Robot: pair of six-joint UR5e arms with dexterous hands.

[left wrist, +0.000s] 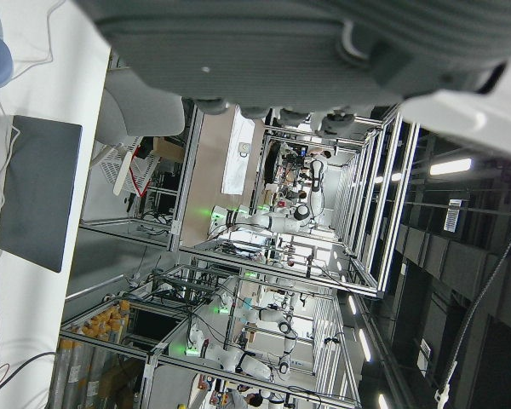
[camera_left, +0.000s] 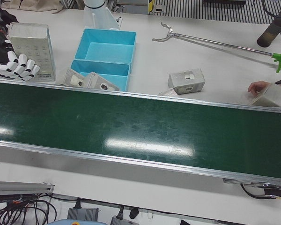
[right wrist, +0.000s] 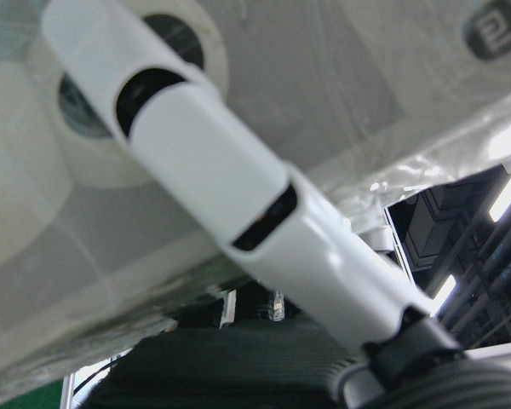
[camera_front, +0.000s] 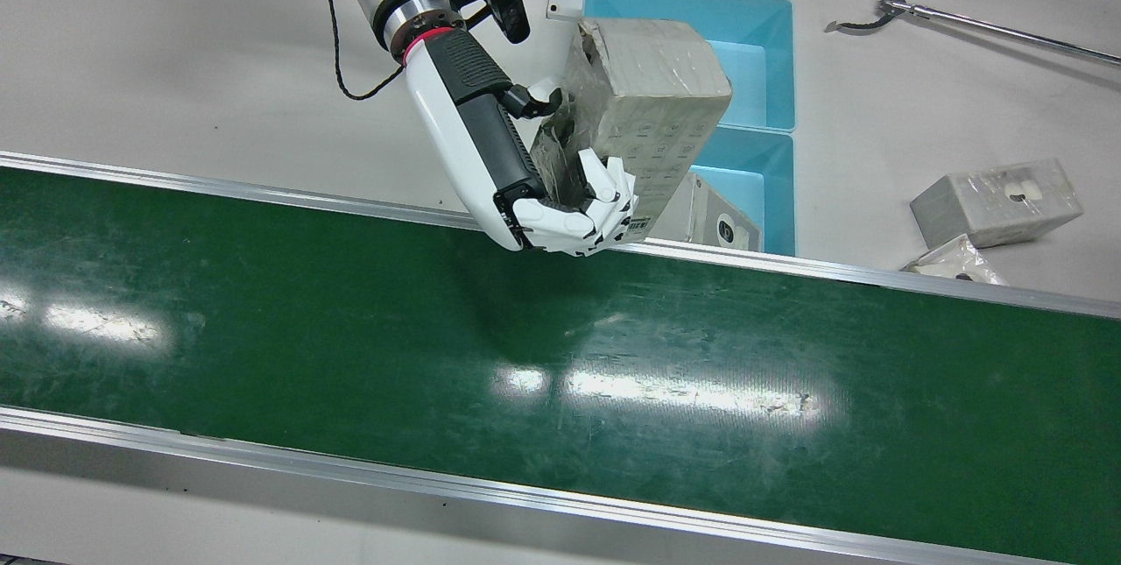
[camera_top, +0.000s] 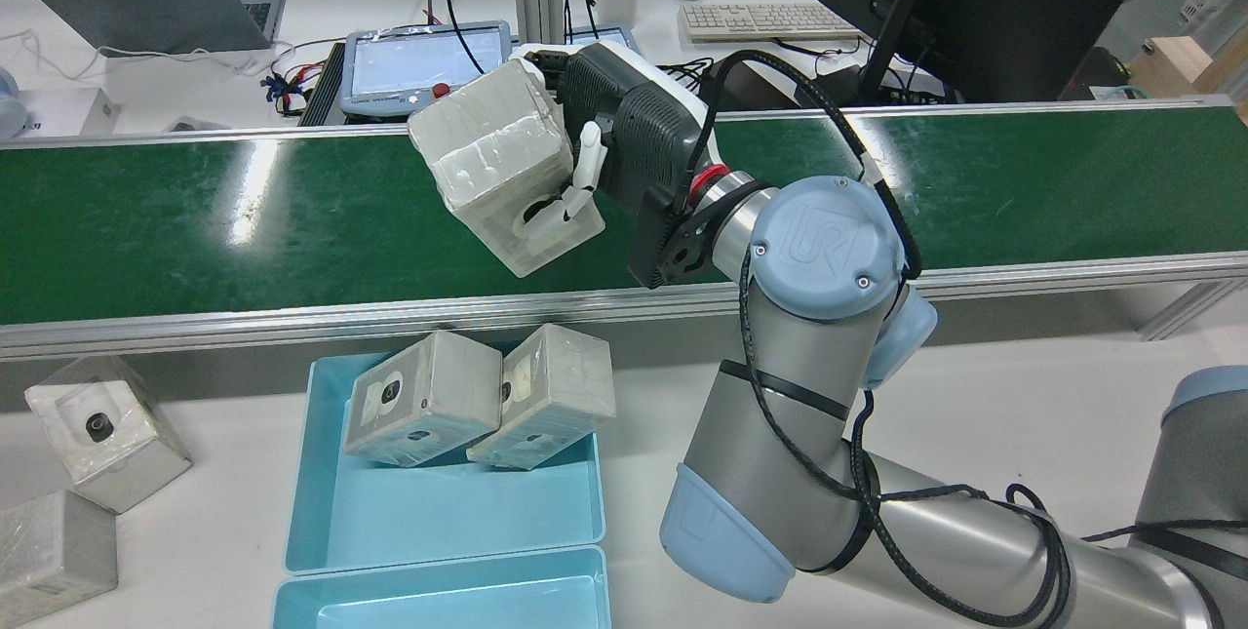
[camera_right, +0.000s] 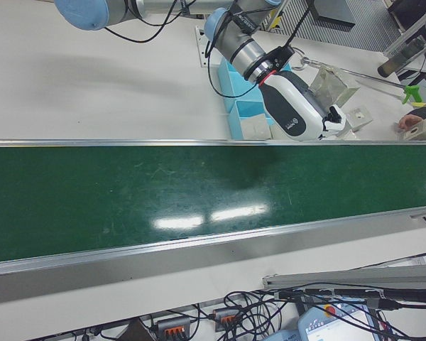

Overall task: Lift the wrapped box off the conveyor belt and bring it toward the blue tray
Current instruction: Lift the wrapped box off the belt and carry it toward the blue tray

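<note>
The robot's right hand (camera_front: pixel 525 188) grips a plastic-wrapped box (camera_front: pixel 644 114) and holds it tilted in the air above the near rail of the green conveyor belt (camera_front: pixel 350 328), on the side where the blue tray (camera_front: pixel 762 22) stands; its white fingers (camera_front: pixel 604 197) curl around one end of the box while the thumb presses the opposite face, as the rear view shows with the hand (camera_top: pixel 624 137) clamped on the box (camera_top: pixel 497 171) above the belt (camera_top: pixel 195 219). In the right hand view a white finger (right wrist: pixel 238 213) lies tight across the box's clear wrapping (right wrist: pixel 349 94). The tray (camera_top: pixel 322 512) is a pale blue two-compartment bin on the white table just beside the conveyor's rail; two more wrapped boxes (camera_top: pixel 424 400) (camera_top: pixel 546 395) lean side by side in the compartment nearest the belt, and the other compartment is bare. Further wrapped boxes (camera_top: pixel 102 429) (camera_top: pixel 54 551) rest on the table to the side of the tray. A long-handled reaching grabber (camera_front: pixel 884 9) lies on the table beyond the tray, and at the far end of the belt in the left-front view a person's hand (camera_left: pixel 258 86) rests on yet another wrapped box (camera_left: pixel 271 96). The left hand view shows a dark underside against the workshop background, and the left hand is open
</note>
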